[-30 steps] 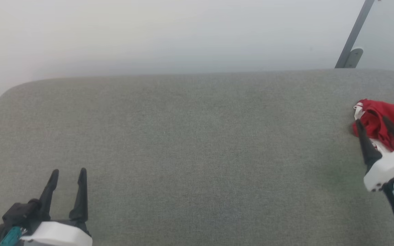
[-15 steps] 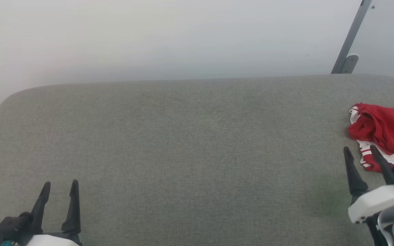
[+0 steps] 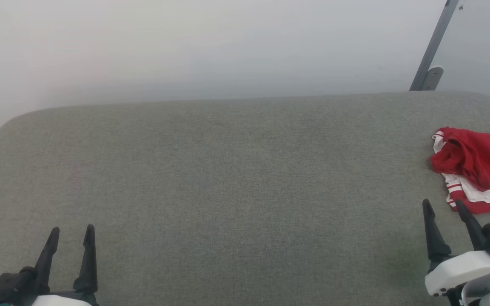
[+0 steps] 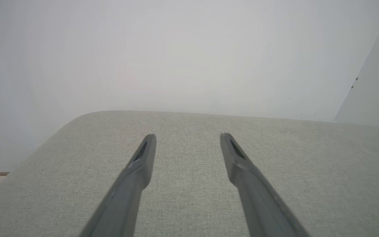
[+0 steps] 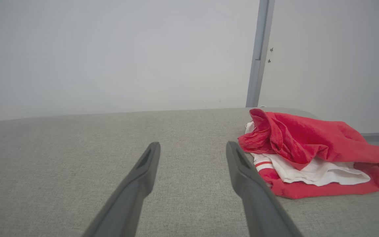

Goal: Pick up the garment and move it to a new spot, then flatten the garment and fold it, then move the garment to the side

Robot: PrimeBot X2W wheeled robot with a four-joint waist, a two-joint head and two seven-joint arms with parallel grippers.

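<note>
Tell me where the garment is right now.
The garment lies bunched at the head view's right edge, on the grey cushion, just beyond the open right end effector.

A: Finish of the broad grey cushioned surface [image 3: 236, 178]?
B: Woven cloth, matt, fine rough grain.
A: The crumpled red-and-white garment [image 5: 308, 144]?
B: Soft cloth, matt, creased. On the right gripper [image 3: 442, 202], the long dark fingers [image 3: 433, 238] are matt, plastic-looking; the white wrist shell [image 3: 457, 272] is smooth.
</note>
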